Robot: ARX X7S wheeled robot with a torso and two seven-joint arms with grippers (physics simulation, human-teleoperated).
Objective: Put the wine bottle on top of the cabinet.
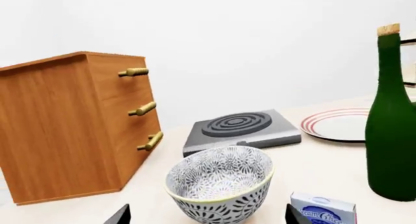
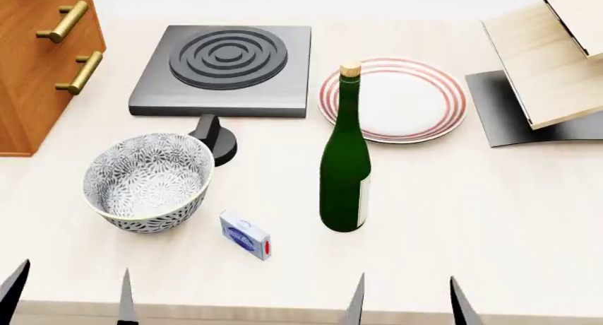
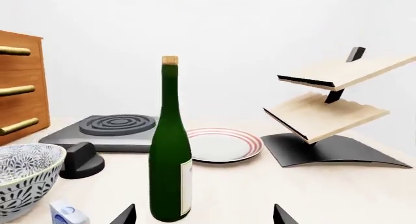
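Observation:
The dark green wine bottle (image 2: 345, 166) stands upright on the pale table, cork on top, pale label on its right side. It also shows in the right wrist view (image 3: 170, 151) and in the left wrist view (image 1: 391, 121). The reddish-brown cabinet (image 2: 38, 49) with brass handles stands at the far left; it also shows in the left wrist view (image 1: 71, 126). My left gripper (image 2: 68, 297) is open and empty at the table's front edge, short of the bowl. My right gripper (image 2: 405, 302) is open and empty, in front of the bottle and apart from it.
A patterned bowl (image 2: 148, 180) stands front left, with a small blue-and-white box (image 2: 245, 236) beside it. A grey hotplate (image 2: 226, 69) with a black knob (image 2: 215, 136) lies behind. A red-rimmed plate (image 2: 400, 99) lies beside the bottle. A pale slanted rack (image 2: 551, 63) stands at right.

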